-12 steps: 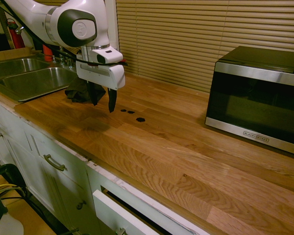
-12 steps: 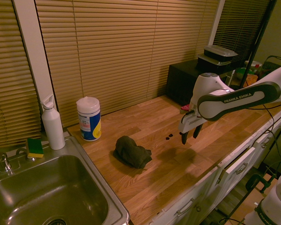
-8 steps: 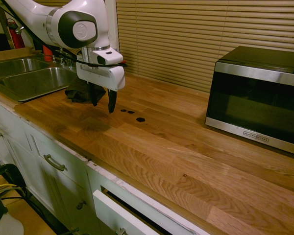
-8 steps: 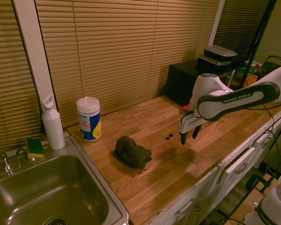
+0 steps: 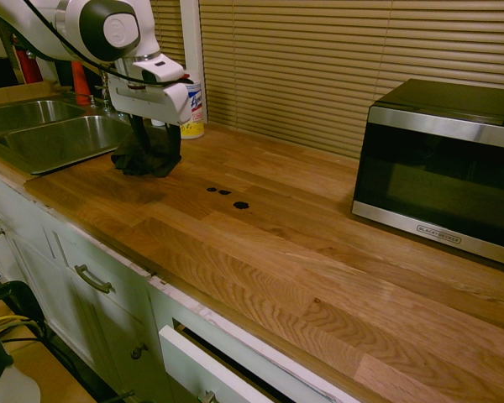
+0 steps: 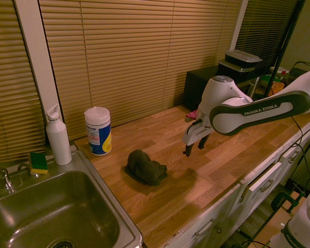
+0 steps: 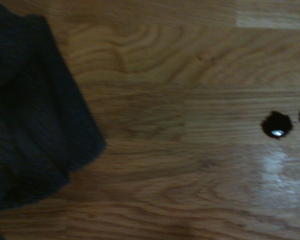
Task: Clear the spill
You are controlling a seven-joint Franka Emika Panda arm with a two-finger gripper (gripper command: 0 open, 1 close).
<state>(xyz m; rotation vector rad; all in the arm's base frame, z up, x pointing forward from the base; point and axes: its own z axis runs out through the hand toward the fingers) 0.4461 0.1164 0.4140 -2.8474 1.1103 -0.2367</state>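
On the wooden countertop (image 5: 260,252) there is one spill (image 5: 224,194), made of three small dark spots in a short row, and all three show in the first exterior view; in the wrist view only two of them are seen, near one edge of the picture. The spots lie on bare wood, between the cloth and the microwave, nearer to the cloth. There is one dark cloth (image 6: 145,167), crumpled in a heap on the counter, apart from the spots and not touching them. One gripper (image 6: 192,149) hangs in the air and points down, over the counter between the cloth and the spots; its two fingers stand apart and nothing is between them. In the first exterior view the fingers are in front of the cloth, so they are hard to separate from it there. At the end of the counter there is a steel sink (image 5: 59,138); two basins show in the first exterior view, and the near one looks to hold nothing. Beside the sink stand one round canister of wipes (image 6: 98,131) with a white lid, one white bottle (image 6: 58,136) and one yellow-green sponge (image 6: 38,163). One black and silver microwave (image 5: 441,168) stands at the other end, with its door closed, so its inside is not visible. Below the counter one drawer (image 5: 210,365) is open a little.
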